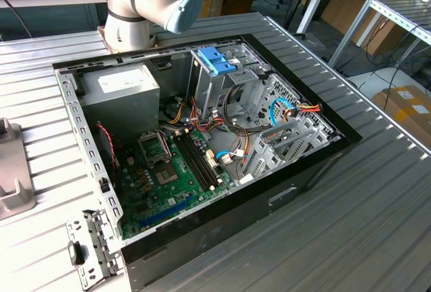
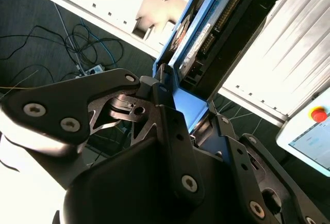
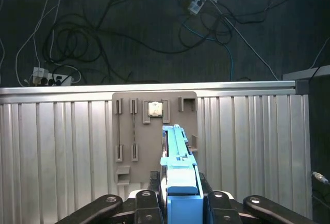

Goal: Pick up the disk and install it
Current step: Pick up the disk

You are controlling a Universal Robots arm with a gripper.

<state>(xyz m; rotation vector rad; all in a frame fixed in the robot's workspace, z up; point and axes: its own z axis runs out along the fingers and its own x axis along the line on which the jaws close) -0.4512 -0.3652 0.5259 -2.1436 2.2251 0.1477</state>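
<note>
First wrist view, entry: I log my gripper (image 3: 178, 185) clamped on the disk (image 3: 174, 144) at its blue bracket (image 3: 181, 176), held edge-on with its long axis pointing straight out from the jaws toward the beige slotted holder (image 3: 131, 131).

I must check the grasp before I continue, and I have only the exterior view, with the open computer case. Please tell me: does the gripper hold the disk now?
Observer: Yes. In both wrist views the gripper is shut on the disk, with its fingers clamping one end of the blue bracket.
Operator: Thank you. Is it over the case now?
Observer: In the first wrist view, what lies beyond the disk is a grey holder plate on the ribbed metal table.
Operator: Does this plate carry something?
Observer: A small square processor chip sits in one of its recesses.
</note>
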